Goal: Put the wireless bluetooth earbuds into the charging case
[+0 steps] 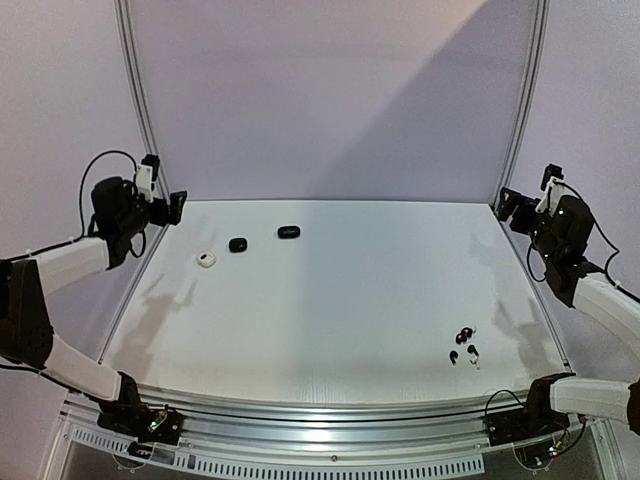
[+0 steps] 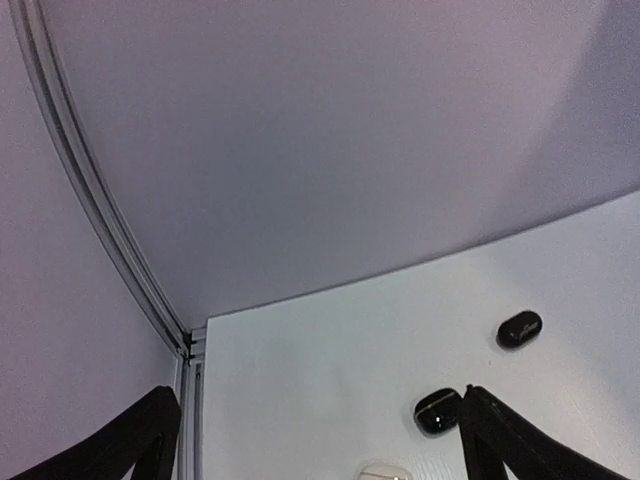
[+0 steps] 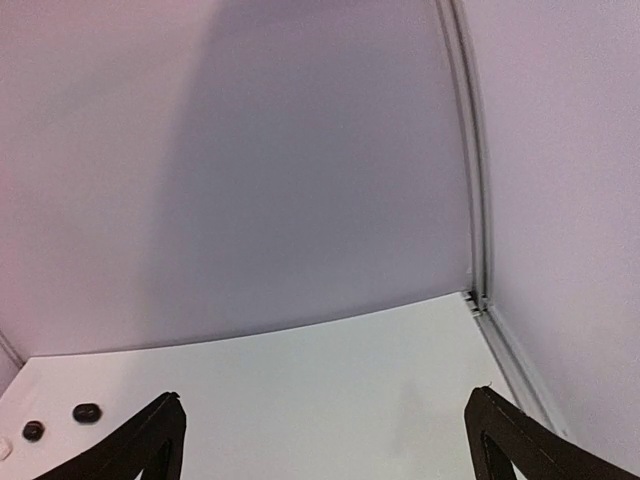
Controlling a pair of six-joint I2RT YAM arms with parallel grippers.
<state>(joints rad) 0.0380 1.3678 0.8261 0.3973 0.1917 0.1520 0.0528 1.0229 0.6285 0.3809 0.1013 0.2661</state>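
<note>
Mia: Pale lilac walls (image 1: 330, 100) close in a white table (image 1: 350, 300), with metal rails (image 1: 135, 100) rising at the two far corners. What lies on it?

Tom: Three cases, all toward the far left corner. One black case (image 1: 238, 244) sits there, and a second black case (image 1: 289, 232) lies a little to its right, nearer the far edge. The two are apart. A white case (image 1: 206, 260) rests closer to the left edge, near the first black one but not touching it.

Mia: And the earbuds?

Tom: The earbuds (image 1: 464, 345) lie in a loose cluster toward the near right corner, close to the right edge and well apart from every case. Most are black and a couple are whitish. They are too small to tell how each one is turned.

Mia: Where are the arms?

Tom: The left pincer (image 2: 318, 395) hangs in the air by the far left corner, just outside the left edge. Its fingers are spread wide with nothing between them. Its own camera looks past them onto the three cases. The right pincer (image 3: 325, 395) hangs by the far right corner, likewise spread wide and empty. Neither one touches anything on the table.
</note>
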